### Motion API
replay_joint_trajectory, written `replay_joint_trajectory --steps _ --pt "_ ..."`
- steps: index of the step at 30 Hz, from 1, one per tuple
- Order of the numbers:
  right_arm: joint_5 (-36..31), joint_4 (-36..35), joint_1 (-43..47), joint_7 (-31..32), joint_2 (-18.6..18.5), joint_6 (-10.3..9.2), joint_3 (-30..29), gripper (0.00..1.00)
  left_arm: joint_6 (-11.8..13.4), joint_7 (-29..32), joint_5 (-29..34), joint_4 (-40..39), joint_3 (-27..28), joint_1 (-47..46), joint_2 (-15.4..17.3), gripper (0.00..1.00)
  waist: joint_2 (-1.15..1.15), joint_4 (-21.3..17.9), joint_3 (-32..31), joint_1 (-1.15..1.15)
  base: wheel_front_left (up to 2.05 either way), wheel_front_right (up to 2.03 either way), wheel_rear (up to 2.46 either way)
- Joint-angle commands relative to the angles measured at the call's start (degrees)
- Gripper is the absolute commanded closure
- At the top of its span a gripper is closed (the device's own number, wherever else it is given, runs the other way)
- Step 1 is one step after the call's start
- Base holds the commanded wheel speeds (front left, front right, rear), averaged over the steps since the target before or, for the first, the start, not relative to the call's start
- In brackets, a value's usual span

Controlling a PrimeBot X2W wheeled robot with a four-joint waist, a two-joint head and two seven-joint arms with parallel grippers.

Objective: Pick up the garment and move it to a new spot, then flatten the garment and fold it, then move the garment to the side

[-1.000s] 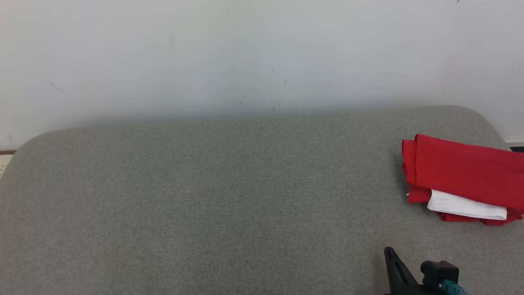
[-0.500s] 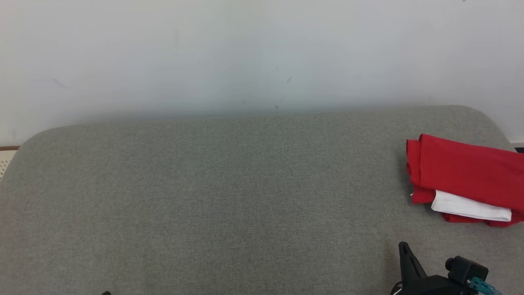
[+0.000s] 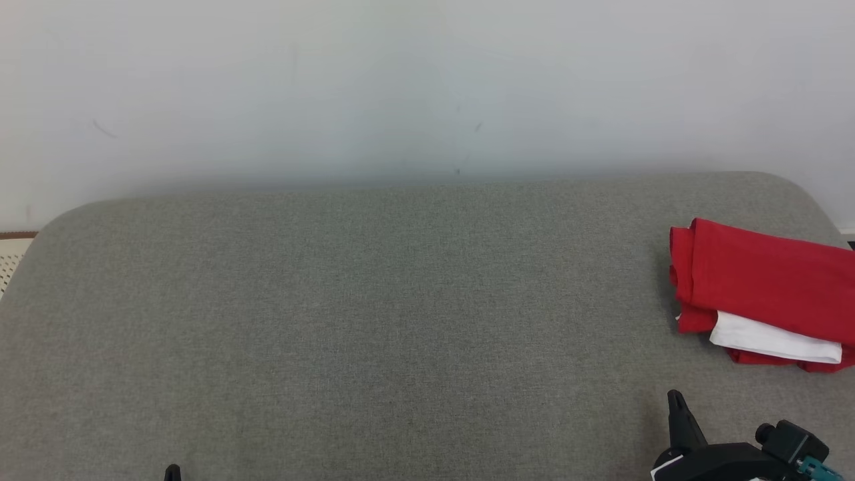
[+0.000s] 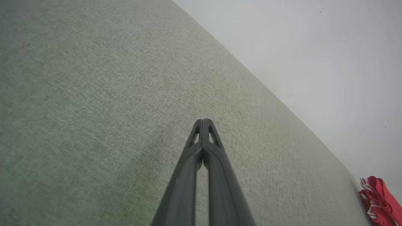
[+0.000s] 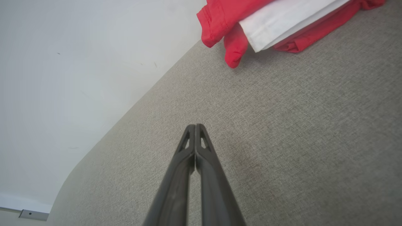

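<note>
Your right claw (image 3: 676, 399) is clenched empty, the folded red garment (image 3: 768, 280) lying beyond it, apart; your left claw (image 4: 203, 120) is clenched too.

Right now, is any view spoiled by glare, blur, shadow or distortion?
Head view: even, soft light, no glare; the red garment is sharp, and a dim shadow band lies low on the wall above the grey cushion. Left wrist view: the cushion edge slants steeply, with a faint shadow left of the shut left tool. Right wrist view: the weave is crisp, with a soft shadow right of the shut right tool.
</note>
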Motion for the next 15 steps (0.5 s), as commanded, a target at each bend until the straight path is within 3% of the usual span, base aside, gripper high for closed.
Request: replay_joint_trajectory --steps 1,15 --pt "2.3 -1.1 -1.1 0.5 0.0 -0.02 -0.6 1.00 -0.3 0.4 -2.6 -0.9 0.0 -1.3 0.6 1.00 0.00 0.1 0.0 0.00 0.00 0.00 0.00" --pt "13.3 -2.7 -1.2 3.3 0.3 -0.02 -3.0 1.00 -1.6 2.9 -13.8 -0.9 -0.1 -2.4 0.7 1.00 0.00 0.7 0.4 -0.01 0.00 0.00 0.00"
